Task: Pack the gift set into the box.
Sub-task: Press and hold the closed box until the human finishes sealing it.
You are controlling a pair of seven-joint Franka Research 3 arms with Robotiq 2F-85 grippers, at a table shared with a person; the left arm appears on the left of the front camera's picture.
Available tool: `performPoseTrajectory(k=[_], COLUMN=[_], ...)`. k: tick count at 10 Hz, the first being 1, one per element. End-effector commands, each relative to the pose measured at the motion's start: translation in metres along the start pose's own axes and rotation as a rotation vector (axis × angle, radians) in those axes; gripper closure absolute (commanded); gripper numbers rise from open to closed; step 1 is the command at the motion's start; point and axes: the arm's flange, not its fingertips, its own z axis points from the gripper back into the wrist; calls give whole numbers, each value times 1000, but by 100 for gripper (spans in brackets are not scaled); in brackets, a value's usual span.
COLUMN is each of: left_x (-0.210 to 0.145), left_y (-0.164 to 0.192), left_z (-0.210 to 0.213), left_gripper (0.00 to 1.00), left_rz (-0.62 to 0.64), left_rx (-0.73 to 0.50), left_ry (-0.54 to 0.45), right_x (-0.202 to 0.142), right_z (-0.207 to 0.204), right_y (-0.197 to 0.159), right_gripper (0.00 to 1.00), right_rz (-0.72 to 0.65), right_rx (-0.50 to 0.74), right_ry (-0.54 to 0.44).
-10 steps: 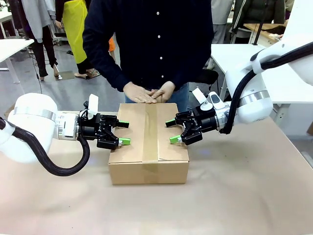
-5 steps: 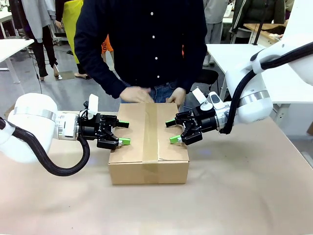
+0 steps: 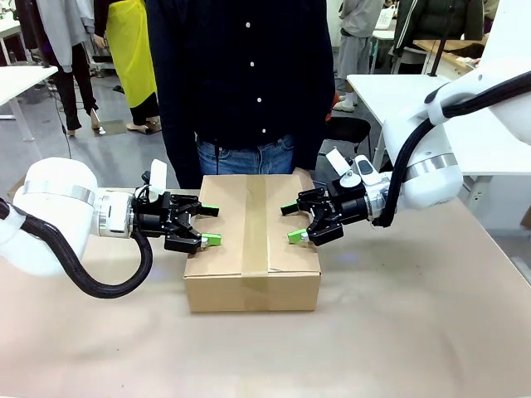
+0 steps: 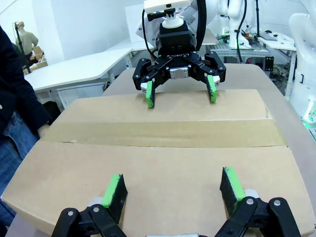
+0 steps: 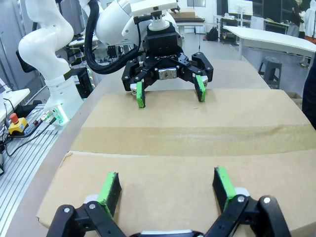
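The box (image 3: 249, 249) is a brown carton with its flaps closed and a strip of tape (image 3: 255, 224) along the top seam. It sits mid-table in front of a standing person. My left gripper (image 3: 207, 225) is open at the box's left top edge, with its green pads over the lid. At the right top edge my right gripper (image 3: 292, 223) is open too. In the left wrist view my left gripper (image 4: 173, 191) hovers over the box (image 4: 153, 163), facing the right gripper (image 4: 180, 94). The right wrist view shows my right gripper (image 5: 167, 189) over the box (image 5: 177, 158). The gift set is out of view.
A person in a dark shirt (image 3: 249, 75) stands close behind the box at the table's far edge. Brown paper covers the table (image 3: 398, 332), with free room in front and to the right. White tables (image 3: 390, 91) and other people stand farther back.
The person's hands, which were pressing on the box's far edge, have moved apart and down to the person's sides. Both grippers and the box have stayed in place.
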Motion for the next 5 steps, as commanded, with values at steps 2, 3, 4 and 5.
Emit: performPoseTrajectory(k=[2, 3, 4, 5], left_x=[47, 60, 57, 43], left_y=[-13, -19, -26, -31], left_z=[63, 110, 148, 187], left_gripper=[0, 0, 0, 0], left_rz=[-34, -43, -61, -54], left_rx=[-24, 42, 63, 159], left_ry=[-181, -284, -357, -392], right_x=[55, 73, 72, 60], right_z=[48, 90, 128, 163], right_y=[29, 51, 69, 89], right_gripper=[0, 0, 0, 0], right_rz=[109, 153, 175, 175], right_rx=[-69, -167, -290, -403], right_ry=[-152, -209, -235, -284])
